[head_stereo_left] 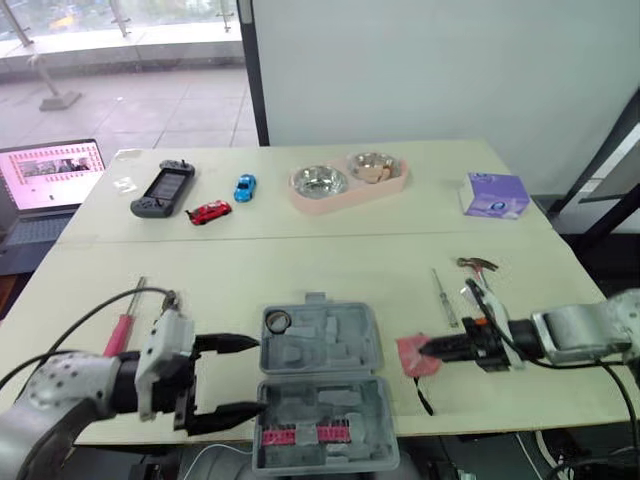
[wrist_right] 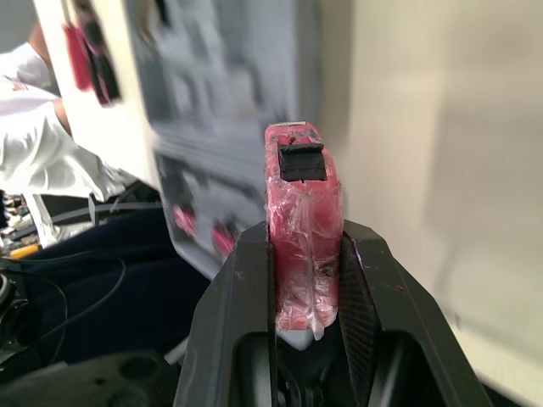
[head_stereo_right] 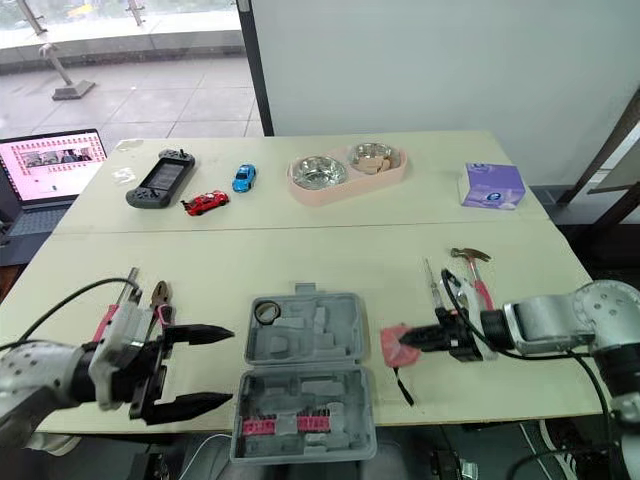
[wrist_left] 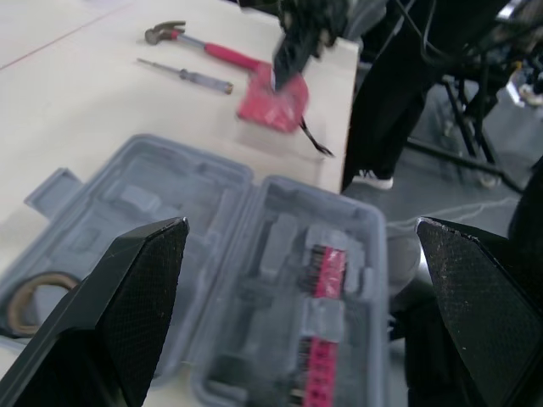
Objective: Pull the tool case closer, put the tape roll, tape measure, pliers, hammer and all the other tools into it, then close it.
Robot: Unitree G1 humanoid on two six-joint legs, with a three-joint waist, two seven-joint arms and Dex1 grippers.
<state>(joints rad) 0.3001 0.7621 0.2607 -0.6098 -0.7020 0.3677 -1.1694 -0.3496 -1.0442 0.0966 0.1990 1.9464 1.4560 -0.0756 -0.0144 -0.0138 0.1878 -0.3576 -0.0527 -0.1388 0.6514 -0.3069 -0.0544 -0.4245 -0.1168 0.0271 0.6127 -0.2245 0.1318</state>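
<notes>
Right now the grey tool case [head_stereo_left: 340,345] lies open on the worktop [head_stereo_left: 300,260] near its front edge, both halves flat, the hinge running left to right. A tape roll [head_stereo_left: 278,321] sits in the far-left pocket of the far half, and a row of red bits [head_stereo_left: 300,434] sits in the near half. The right gripper [head_stereo_right: 415,340] is clamped on the red tape measure [head_stereo_right: 395,348], which sits upright between its fingers, just right of the case. Whether it touches the worktop I cannot tell. Its black strap [head_stereo_right: 401,386] trails toward the front edge. The left gripper [head_stereo_right: 231,366] hangs just left of the case, jaws spread wide with nothing between them. The hammer [head_stereo_left: 480,272] and a slim screwdriver [head_stereo_left: 443,296] lie right of the case, beyond the right gripper. The pliers [head_stereo_right: 158,297] and a red-handled screwdriver [head_stereo_left: 125,325] lie on the left, beyond the left gripper.
</notes>
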